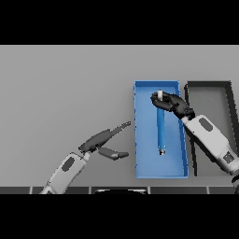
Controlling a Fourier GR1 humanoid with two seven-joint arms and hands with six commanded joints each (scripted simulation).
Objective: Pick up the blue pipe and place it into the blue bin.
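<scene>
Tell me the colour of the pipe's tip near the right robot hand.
White, on the blue pipe; head view.

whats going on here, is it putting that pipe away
Yes. The right hand is curled round the top end of the blue pipe, holding it over the inside of the blue bin. Whether the pipe's lower end touches the bin floor is unclear. The left hand is open over the grey table, holding nothing. A dark bin sits right of the blue one.
</scene>
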